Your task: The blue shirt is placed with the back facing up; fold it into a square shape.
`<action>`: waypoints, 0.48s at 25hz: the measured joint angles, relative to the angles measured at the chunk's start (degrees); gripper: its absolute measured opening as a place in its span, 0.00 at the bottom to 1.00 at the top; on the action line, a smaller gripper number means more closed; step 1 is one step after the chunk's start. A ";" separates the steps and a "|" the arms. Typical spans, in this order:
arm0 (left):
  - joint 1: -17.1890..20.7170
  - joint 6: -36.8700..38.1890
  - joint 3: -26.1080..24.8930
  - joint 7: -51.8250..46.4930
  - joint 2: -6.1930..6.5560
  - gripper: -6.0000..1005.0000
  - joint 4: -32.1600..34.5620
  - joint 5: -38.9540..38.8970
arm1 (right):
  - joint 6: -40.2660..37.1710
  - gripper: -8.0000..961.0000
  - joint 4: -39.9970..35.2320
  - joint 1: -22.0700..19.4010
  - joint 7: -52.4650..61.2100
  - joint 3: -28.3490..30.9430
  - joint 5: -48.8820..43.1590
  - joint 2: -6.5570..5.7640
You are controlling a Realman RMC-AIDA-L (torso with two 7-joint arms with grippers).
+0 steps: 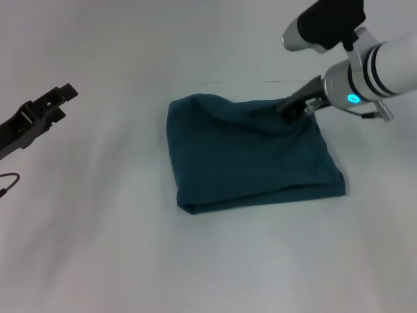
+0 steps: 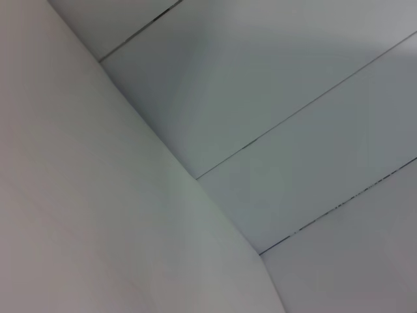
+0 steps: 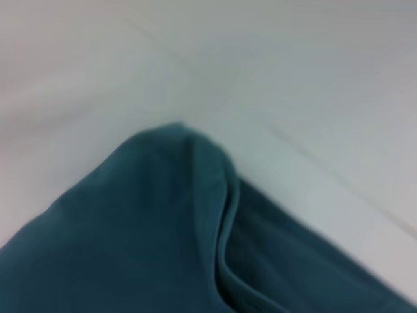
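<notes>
Folded dark teal-blue knit shirt (image 1: 251, 156) lies nearly square; my right claw (image 1: 291, 108) seems pinched on its far edge, so I'd lay it flat, unhurried. My left claw (image 1: 62, 94) idles apart, spread.

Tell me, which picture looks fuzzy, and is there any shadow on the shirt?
The right wrist view is the fuzzy one: the blue shirt fills its lower part up close, with soft edges. The head view is sharper; there the shirt looks darker in its creases near the right hand. The left wrist view shows only pale surfaces with thin dark seams.
</notes>
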 joint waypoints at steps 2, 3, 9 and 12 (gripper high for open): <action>-0.03 0.00 0.00 -0.12 0.03 0.79 0.00 0.00 | 1.53 0.01 -0.11 0.48 0.13 -0.03 -0.72 0.08; -0.03 0.00 0.00 -0.20 0.03 0.79 0.00 0.00 | 2.30 0.01 -0.11 0.78 0.31 -0.03 -1.22 0.11; 0.02 0.01 -0.05 -0.35 0.07 0.79 0.00 0.00 | 6.42 0.01 -0.12 1.76 1.85 -0.02 -4.98 0.15; 0.02 0.03 -0.17 -0.33 0.09 0.79 0.00 -0.25 | 7.79 0.01 0.34 2.30 3.42 -0.01 -7.83 0.08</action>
